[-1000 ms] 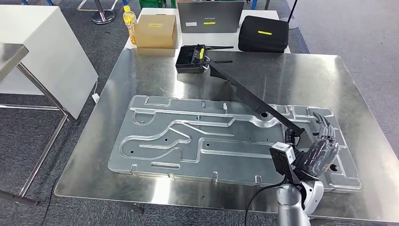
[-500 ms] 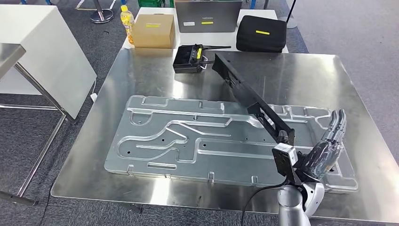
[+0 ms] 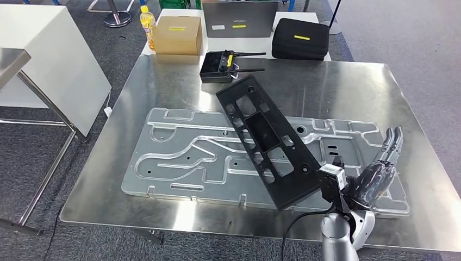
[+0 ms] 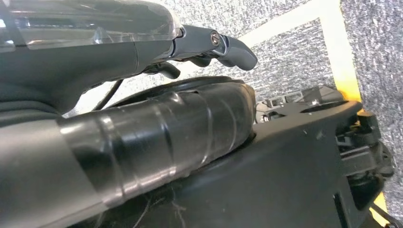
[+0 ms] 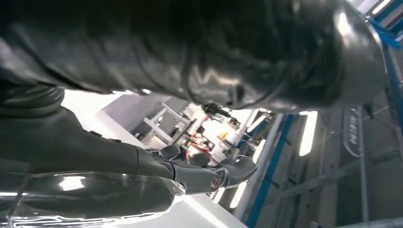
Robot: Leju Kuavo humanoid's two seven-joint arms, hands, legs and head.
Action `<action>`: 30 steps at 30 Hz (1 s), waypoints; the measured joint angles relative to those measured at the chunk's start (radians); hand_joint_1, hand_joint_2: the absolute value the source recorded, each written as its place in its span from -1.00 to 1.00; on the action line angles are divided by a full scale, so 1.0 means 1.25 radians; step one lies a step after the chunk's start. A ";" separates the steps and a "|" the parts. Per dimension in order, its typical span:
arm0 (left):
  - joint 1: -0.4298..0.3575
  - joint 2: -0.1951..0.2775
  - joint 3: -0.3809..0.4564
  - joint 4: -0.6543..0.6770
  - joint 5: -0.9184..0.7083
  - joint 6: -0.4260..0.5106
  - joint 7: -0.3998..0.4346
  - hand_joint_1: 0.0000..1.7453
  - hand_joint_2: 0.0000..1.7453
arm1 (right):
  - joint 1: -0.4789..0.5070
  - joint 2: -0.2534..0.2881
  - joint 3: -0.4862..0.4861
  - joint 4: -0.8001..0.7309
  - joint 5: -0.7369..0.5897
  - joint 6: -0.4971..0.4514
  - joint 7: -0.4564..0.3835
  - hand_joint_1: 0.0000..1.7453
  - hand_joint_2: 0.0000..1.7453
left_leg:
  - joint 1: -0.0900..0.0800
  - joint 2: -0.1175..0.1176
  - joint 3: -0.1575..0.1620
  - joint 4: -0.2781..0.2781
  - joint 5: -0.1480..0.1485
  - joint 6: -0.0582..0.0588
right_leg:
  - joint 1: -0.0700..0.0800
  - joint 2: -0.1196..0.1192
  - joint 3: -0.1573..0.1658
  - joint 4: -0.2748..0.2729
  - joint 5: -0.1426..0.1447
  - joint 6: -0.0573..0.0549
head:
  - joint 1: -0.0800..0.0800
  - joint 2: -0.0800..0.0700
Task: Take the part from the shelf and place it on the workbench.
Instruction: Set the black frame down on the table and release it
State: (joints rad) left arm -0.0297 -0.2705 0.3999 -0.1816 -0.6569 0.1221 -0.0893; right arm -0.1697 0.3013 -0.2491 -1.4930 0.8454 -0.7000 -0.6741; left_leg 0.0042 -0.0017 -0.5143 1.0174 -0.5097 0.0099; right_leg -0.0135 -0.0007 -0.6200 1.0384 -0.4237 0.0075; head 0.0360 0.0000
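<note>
The part (image 3: 263, 138) is a long black panel with several cutouts. It lies face up and slanted across the pressed silver plate (image 3: 179, 157) on the steel workbench (image 3: 348, 92). Its near end sticks out past the plate's front edge. My right hand (image 3: 378, 171) hovers just right of that near end, fingers stretched out and apart from the part, holding nothing. In the right wrist view the right hand (image 5: 119, 161) shows against the ceiling lights and the room. The left wrist view has my left hand (image 4: 142, 95) hanging over grey floor, fingers loose and holding nothing.
At the far edge of the workbench sits a black controller with antennas (image 3: 217, 66). Behind it are a cardboard box (image 3: 178, 34), a yellow bottle (image 3: 147, 20), a grey case (image 3: 239, 19) and a black bag (image 3: 301, 39). A white table (image 3: 49, 60) stands left.
The part stood on its long edge with my right hand at its near end. It has since tipped over and now lies flat on the plate. The hand's fingers have straightened, off the part.
</note>
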 joint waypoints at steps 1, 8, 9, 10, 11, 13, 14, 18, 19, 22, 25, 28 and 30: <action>0.001 0.000 0.000 0.000 0.000 0.000 0.000 -1.00 -1.00 | 0.000 0.000 0.000 0.000 0.000 0.000 0.000 -1.00 -1.00 | -0.001 0.000 -0.003 -0.001 0.006 0.004 | 0.000 0.000 -0.001 -0.002 0.005 0.006 | 0.000 0.000; 0.000 0.000 0.001 0.000 -0.004 0.000 0.000 -1.00 -1.00 | 0.000 -0.002 -0.001 0.000 -0.004 0.000 0.005 -1.00 -1.00 | -0.002 0.008 -0.050 -0.007 0.054 0.035 | -0.007 0.001 -0.067 0.195 -0.147 0.030 | 0.001 0.000; 0.000 0.000 0.001 0.000 -0.005 -0.001 0.000 -1.00 -1.00 | 0.000 -0.002 -0.002 0.000 -0.004 0.000 0.006 -1.00 -1.00 | -0.004 0.008 -0.060 -0.005 0.060 0.035 | -0.007 0.001 -0.061 0.209 -0.147 0.030 | 0.001 0.000; 0.000 0.000 0.001 0.000 -0.005 -0.001 0.000 -1.00 -1.00 | 0.000 -0.002 -0.002 0.001 -0.005 0.000 0.006 -1.00 -1.00 | -0.005 0.008 -0.070 -0.002 0.065 0.034 | -0.007 0.001 -0.039 0.191 -0.133 0.028 | 0.001 0.000; 0.000 0.000 0.001 0.000 -0.005 -0.002 0.000 -1.00 -1.00 | 0.000 -0.002 -0.002 0.000 -0.005 0.000 0.006 -1.00 -1.00 | -0.006 0.008 -0.078 0.000 0.070 0.033 | -0.006 0.001 -0.004 0.148 -0.113 0.025 | 0.001 0.000; -0.001 -0.001 0.001 0.000 -0.005 -0.002 -0.001 -1.00 -1.00 | 0.000 -0.002 -0.002 0.000 -0.005 0.000 0.006 -1.00 -1.00 | -0.008 0.007 -0.090 0.004 0.081 0.029 | -0.002 0.000 0.074 0.037 -0.090 0.015 | 0.000 0.000; -0.001 -0.002 0.001 0.000 -0.005 -0.002 -0.001 -1.00 -1.00 | 0.000 -0.002 -0.002 -0.001 -0.005 0.000 0.007 -1.00 -1.00 | -0.009 0.007 -0.092 0.004 0.086 0.025 | 0.002 0.000 0.095 0.002 -0.086 0.010 | 0.000 0.000; 0.000 -0.004 0.001 0.000 -0.005 -0.002 0.000 -1.00 -1.00 | -0.002 -0.001 -0.002 -0.002 -0.005 0.000 0.008 -1.00 -1.00 | -0.006 0.007 -0.100 0.004 0.097 0.005 | 0.004 -0.002 0.093 -0.030 -0.065 -0.009 | 0.003 0.000; 0.000 -0.004 0.001 0.000 -0.005 -0.002 0.000 -1.00 -1.00 | -0.002 -0.001 -0.002 -0.002 -0.005 0.000 0.009 -1.00 -1.00 | -0.005 0.006 -0.106 0.017 0.077 0.000 | 0.002 -0.003 0.086 -0.034 -0.055 -0.016 | 0.003 0.000; -0.001 -0.004 0.001 0.000 -0.007 -0.002 0.000 -1.00 -1.00 | -0.003 -0.001 -0.002 -0.001 -0.008 0.000 0.014 -1.00 -1.00 | -0.001 0.004 -0.137 0.138 -0.039 -0.012 | 0.001 -0.008 0.052 -0.036 -0.026 -0.026 | 0.001 0.000; -0.002 -0.004 0.001 0.000 -0.008 -0.002 0.000 -1.00 -1.00 | -0.003 -0.001 -0.002 -0.001 -0.009 0.000 0.017 -1.00 -1.00 | 0.004 0.004 -0.122 0.209 -0.044 -0.020 | 0.000 -0.009 0.010 -0.029 0.002 -0.022 | 0.001 0.000; -0.002 -0.003 0.001 0.000 -0.009 -0.002 0.000 -1.00 -1.00 | -0.003 -0.001 -0.002 -0.001 -0.010 0.000 0.020 -1.00 -1.00 | 0.006 0.003 -0.013 0.079 -0.005 -0.021 | -0.001 -0.009 -0.028 -0.013 0.024 -0.012 | 0.001 0.000; -0.003 -0.003 0.001 0.000 -0.012 -0.002 0.000 -1.00 -1.00 | -0.002 -0.001 -0.002 -0.002 -0.011 0.000 0.021 -1.00 -1.00 | 0.003 0.001 0.035 0.001 -0.023 -0.014 | 0.000 -0.009 -0.039 -0.006 0.035 -0.001 | 0.001 0.000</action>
State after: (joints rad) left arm -0.0331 -0.2741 0.4016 -0.1812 -0.6713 0.1193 -0.0891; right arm -0.1727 0.3004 -0.2513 -1.4950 0.8314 -0.7001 -0.6474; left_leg 0.0081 -0.0009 -0.4706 1.0189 -0.5389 -0.0075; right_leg -0.0134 -0.0119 -0.6683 1.0309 -0.3796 0.0058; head 0.0376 0.0000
